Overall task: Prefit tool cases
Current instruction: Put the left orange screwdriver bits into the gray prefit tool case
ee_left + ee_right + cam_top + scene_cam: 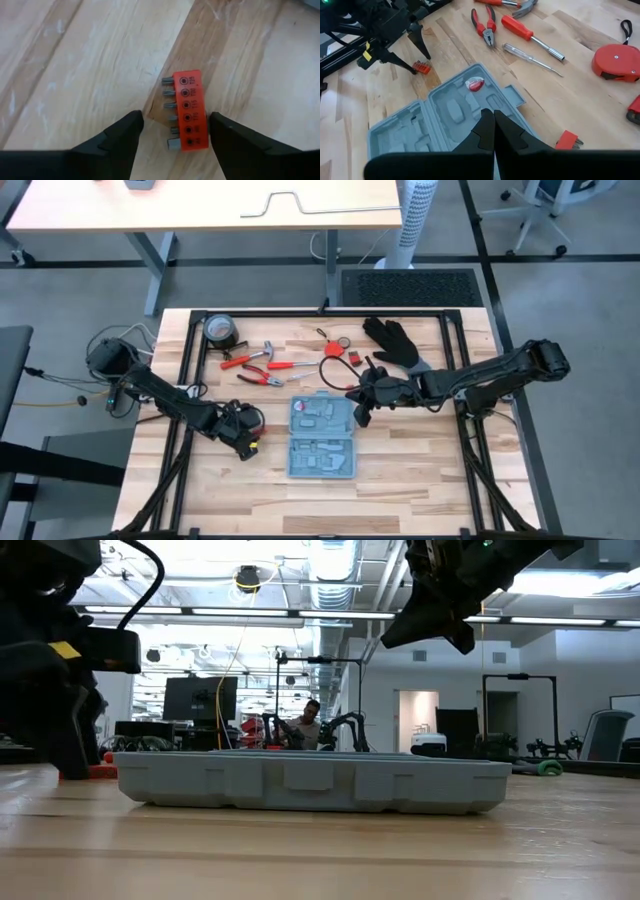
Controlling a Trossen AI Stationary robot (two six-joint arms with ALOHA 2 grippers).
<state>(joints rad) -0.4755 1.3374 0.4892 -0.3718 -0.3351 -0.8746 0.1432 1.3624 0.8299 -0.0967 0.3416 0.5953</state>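
While loose tools lie about it: the flat blue-grey plastic tool case (322, 438) sits opened out in the middle of the pale wooden table (420, 490), both halves facing up.
Progress: judged early; nearly every moulded grey recess looks bare, apart from a small red-and-white item (475, 84) in one pocket, seen from the right wrist.
Left gripper (173, 131): low over the table just beside the case's left edge, jaws spread wide and holding nothing, straddling an orange plastic bit holder (187, 110) with a row of grey bits that lies flat on the wood.
Right gripper (493, 131): raised above the case's upper right corner, fingers pressed together and empty.
Still to fit, by appearance: red-handled pliers (484, 23), a red-handled screwdriver (530, 36), a clear-handled screwdriver (530, 58), a red tape measure (616, 62), a second small red bit holder (567, 140) and a hammer (520, 4), all outside the case.
Also on the table: a black glove (393, 340) and a dark tape roll (220, 332), both well apart from the case.
Hard to make out: the hammer is cut off at the frame edge; the low view shows only the case's outer wall, not its contents; whether each recess matches a tool cannot be told.
Background: a person (309, 723) sits far across the room.
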